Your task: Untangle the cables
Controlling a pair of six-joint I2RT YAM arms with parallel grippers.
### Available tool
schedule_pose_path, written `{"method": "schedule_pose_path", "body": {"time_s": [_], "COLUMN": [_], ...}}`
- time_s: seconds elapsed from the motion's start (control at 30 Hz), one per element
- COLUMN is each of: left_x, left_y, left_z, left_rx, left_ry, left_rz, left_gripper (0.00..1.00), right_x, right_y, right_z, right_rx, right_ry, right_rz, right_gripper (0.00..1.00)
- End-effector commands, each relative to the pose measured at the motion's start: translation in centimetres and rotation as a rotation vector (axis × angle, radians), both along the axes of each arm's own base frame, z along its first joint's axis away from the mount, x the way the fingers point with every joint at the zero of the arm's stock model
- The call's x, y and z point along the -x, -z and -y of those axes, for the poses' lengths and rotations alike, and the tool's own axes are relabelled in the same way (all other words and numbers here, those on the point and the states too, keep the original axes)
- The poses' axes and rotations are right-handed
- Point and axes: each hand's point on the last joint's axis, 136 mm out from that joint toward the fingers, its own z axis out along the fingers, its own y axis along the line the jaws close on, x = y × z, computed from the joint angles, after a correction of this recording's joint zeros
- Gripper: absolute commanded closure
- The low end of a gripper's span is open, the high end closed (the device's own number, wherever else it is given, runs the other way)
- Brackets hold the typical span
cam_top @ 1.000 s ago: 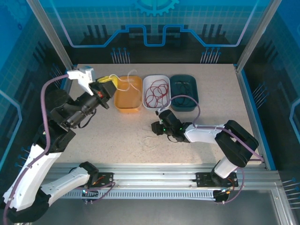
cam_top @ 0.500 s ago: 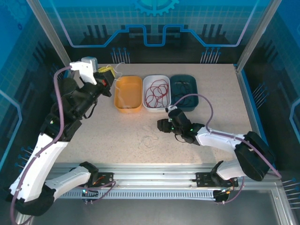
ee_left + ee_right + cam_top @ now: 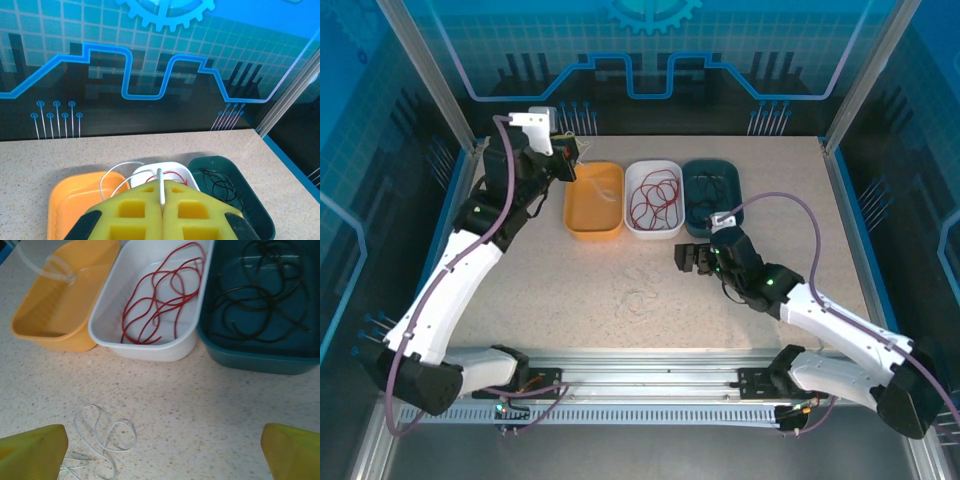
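Overhead and wrist views of the bench (image 3: 550, 290). Three trays stand touching in a row near the middle of the far edge: an orange tray (image 3: 55, 335) on the left, a white tray (image 3: 150, 347) in the centre and a teal tray (image 3: 260, 362) on the right. The red cable (image 3: 653, 196) lies coiled in the white tray, and the black cable (image 3: 250, 288) lies in loose loops in the teal tray. The left gripper (image 3: 162, 196) is raised above the far-left corner of the orange tray; its yellow pads (image 3: 135, 215) are pressed together and pinch a white cable (image 3: 159, 186), which stands up between them and arcs down toward the orange tray. The right gripper (image 3: 162, 450) hangs low over the bench just in front of the seam between the white and teal trays, jaws spread wide, nothing between them, one yellow fingertip (image 3: 32, 450) at each lower corner of its wrist view. A pale strand (image 3: 640, 297) lies in small loops on the bare bench surface near the centre, on the near side of the trays and apart from both grippers. Whether this strand is part of the pinched white cable cannot be told.
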Motion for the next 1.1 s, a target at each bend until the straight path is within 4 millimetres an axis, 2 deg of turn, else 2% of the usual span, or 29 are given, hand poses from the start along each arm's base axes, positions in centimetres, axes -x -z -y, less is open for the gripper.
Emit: {"method": "schedule_pose_path", "body": {"time_s": [0.0,0.3,0.5,0.73,0.97,1.07], "left_x": [-1.0,-2.5,-3.3,-4.4,-4.9,-5.0], "left_y": [-1.1,1.8,3.5,6.9,7.8,7.4], "left_z": [0.3,0.2,0.2,0.0,-0.6,-1.4], "left_rx": [0.05,0.062,0.061,0.061,0.038,0.029], "left_ry": [0.026,0.019,0.01,-0.027,-0.051,-0.072], "left_rz": [0.032,-0.043,-0.087,-0.172,-0.186,-0.177], "left_gripper": [1.0,1.0,1.0,1.0,1.0,1.0], "right_x": [0.2,0.2,-0.1,-0.2,-0.2,-0.1], "right_y": [-1.2,-2.5,-2.6,-2.4,-2.0,-1.5], "right_z": [2.5,3.5,3.0,2.8,2.9,3.0], "right_rx": [0.061,0.036,0.027,0.036,0.039,0.044], "right_ry": [0.06,0.092,0.074,0.072,0.075,0.079], "right_rz": [0.03,0.06,0.036,0.002,-0.005,-0.017], "right_gripper": [0.0,0.0,0.0,0.0,0.0,0.0]}}
